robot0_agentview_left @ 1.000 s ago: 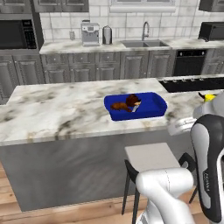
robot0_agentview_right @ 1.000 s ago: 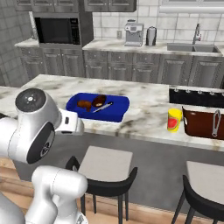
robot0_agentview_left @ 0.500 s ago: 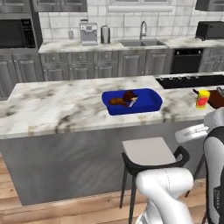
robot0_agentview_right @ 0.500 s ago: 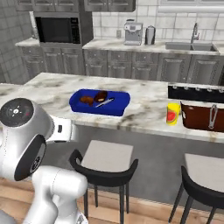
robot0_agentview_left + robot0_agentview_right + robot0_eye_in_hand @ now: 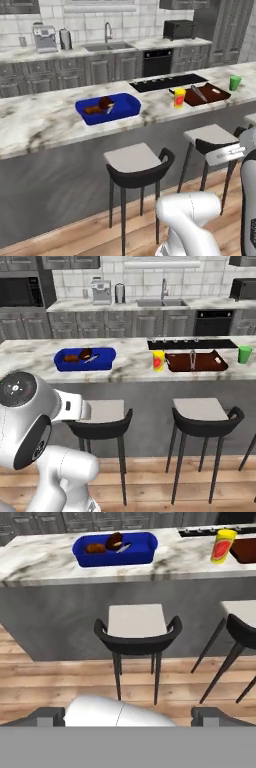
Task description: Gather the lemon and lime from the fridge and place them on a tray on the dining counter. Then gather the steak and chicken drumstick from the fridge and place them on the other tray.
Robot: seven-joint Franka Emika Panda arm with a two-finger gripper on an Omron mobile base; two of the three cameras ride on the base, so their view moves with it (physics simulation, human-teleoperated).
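The blue other tray (image 5: 129,106) (image 5: 106,358) (image 5: 145,549) rests on the white marble dining counter (image 5: 35,125) (image 5: 130,361) (image 5: 40,562). Inside it lie a dark brown steak (image 5: 105,103) (image 5: 115,539) and an orange-brown chicken drumstick (image 5: 92,110) (image 5: 95,548). Further right along the counter is the red-brown tray (image 5: 212,95) (image 5: 205,363) with a metal utensil in it. My gripper (image 5: 128,718) is open and holds nothing, high over the wooden floor in front of a stool. The lemon, the lime and the fridge are out of view.
Black-backed stools (image 5: 135,165) (image 5: 202,411) (image 5: 137,629) line the counter's front. A yellow cup (image 5: 179,97) (image 5: 158,360) (image 5: 222,545) stands left of the red-brown tray, a green cup (image 5: 234,82) (image 5: 244,354) to its right. A black cooktop (image 5: 167,82) lies behind.
The whole picture has shifted: the base has backed away from the counter and swung right, so the stools, floor and red-brown tray now show. The gripper stays open.
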